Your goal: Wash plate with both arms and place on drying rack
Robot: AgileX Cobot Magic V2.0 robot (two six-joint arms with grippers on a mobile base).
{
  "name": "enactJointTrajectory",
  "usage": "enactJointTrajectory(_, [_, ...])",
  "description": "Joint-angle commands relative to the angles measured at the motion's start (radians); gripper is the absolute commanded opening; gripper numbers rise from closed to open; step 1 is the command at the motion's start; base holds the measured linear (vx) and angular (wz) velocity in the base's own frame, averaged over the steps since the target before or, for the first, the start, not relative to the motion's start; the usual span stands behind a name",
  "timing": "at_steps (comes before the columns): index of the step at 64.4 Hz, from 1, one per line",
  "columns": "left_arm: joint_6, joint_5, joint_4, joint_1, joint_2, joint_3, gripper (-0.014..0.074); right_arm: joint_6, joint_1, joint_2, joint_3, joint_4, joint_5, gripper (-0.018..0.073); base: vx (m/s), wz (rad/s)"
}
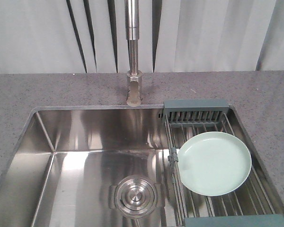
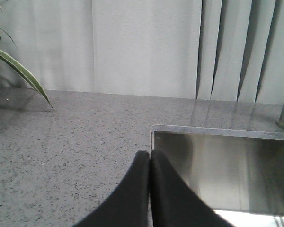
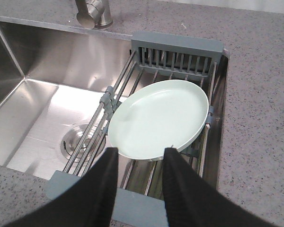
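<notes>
Looking from the front view, the plate (image 1: pixel 214 163) lies flat on the bars of the drying rack (image 1: pixel 194 111), which spans the right end of the sink (image 1: pixel 75 142) toward the right edge of the countertop (image 1: pixel 47 90). The faucet (image 1: pixel 133 56) stands at the sink's back edge and the drain (image 1: pixel 135 195) sits in the basin floor, well apart from the plate. Neither arm shows here.

In the left wrist view, the left gripper (image 2: pixel 150 158) has its fingers pressed together with nothing between them, hovering in front of the sink's left side, well short of its back left corner.

In the right wrist view, the right gripper (image 3: pixel 141 158) is parted and empty, poised just short of the plate's near rim, the plate resting slightly tilted on the rack.

Whether washing is done cannot be told from the frames. If it is not, the step in hand is probably the pickup: the right gripper would need to straddle the near rim and close, then carry the plate under the faucet for the left arm to help.
</notes>
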Motion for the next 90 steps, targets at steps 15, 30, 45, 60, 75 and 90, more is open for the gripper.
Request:
enactJointTrajectory(15, [0.058,-0.199,-0.014,0.003,-0.018,0.033,-0.0006,-0.007,-0.001,0.011,-0.025,0.002,-0.063,0.0229,0.0,0.0])
enactJointTrajectory(30, [0.12,-0.199,-0.014,0.003,-0.018,0.033,-0.0006,-0.007,-0.001,0.011,-0.025,0.002,-0.063,0.0229,0.0,0.0])
enactJointTrajectory(45, [0.119,-0.171,-0.014,0.003,-0.018,0.033,-0.0006,-0.007,-0.001,0.011,-0.025,0.002,-0.063,0.0229,0.0,0.0])
enactJointTrajectory(60, [0.118,-0.171,-0.014,0.003,-0.018,0.033,-0.0006,-0.007,-0.001,0.011,-0.025,0.002,-0.063,0.0229,0.0,0.0])
enactJointTrajectory(75, [0.118,-0.179,-0.014,0.003,-0.016,0.032,-0.0006,-0.007,-0.001,0.011,-0.025,0.002,-0.063,0.0229,0.0,0.0])
enactJointTrajectory(90, [0.118,-0.179,-0.014,0.003,-0.015,0.032,-0.0006,-0.007,-0.001,0.011,-0.025,0.002,-0.063,0.0229,0.0,0.0])
